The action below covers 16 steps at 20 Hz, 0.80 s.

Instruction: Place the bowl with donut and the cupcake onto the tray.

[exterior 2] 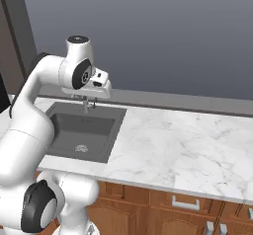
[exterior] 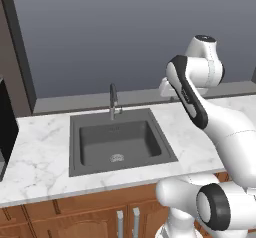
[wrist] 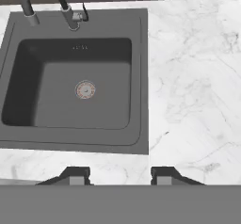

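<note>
Above the sink (wrist: 75, 84) my gripper (wrist: 120, 173) hangs released and empty; judged step: locating the bowl, which calls for repositioning first.

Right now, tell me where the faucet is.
The faucet stands at the back rim of the sink, left of the arm in the left base view.

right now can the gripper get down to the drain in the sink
Probably yes. The gripper hangs open above the sink, and the sink basin lies bare around the drain. The faucet stands at the far rim, out of the way.
</note>
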Motion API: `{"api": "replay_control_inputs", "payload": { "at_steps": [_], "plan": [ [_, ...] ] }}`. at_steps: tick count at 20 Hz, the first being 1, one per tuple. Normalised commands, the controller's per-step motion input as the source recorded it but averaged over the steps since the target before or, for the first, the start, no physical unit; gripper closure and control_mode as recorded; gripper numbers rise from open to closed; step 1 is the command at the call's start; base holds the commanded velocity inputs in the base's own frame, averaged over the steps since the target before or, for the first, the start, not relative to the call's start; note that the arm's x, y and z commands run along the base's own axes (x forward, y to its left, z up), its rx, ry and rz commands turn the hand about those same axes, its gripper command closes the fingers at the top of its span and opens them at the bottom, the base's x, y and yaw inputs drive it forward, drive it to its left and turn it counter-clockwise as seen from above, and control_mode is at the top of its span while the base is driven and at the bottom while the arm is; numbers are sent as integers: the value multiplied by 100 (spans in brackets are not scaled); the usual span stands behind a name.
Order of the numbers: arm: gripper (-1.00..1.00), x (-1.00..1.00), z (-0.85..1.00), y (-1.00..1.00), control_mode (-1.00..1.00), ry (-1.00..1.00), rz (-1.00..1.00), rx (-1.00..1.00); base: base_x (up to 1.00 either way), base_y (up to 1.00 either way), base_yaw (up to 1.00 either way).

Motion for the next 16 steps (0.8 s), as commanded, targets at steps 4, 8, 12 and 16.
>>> {"api": "replay_control_inputs", "payload": {
  "at_steps": [4,8,12,16],
  "plan": [
    [-100,0,0,0,100,0,0,0,-11,0,0],
    [-100,0,0,0,100,0,0,0,-37,0,0],
    [-100,0,0,0,100,0,0,0,-51,0,0],
    [-100,0,0,0,100,0,0,0,-47,0,0]
  ]
}}
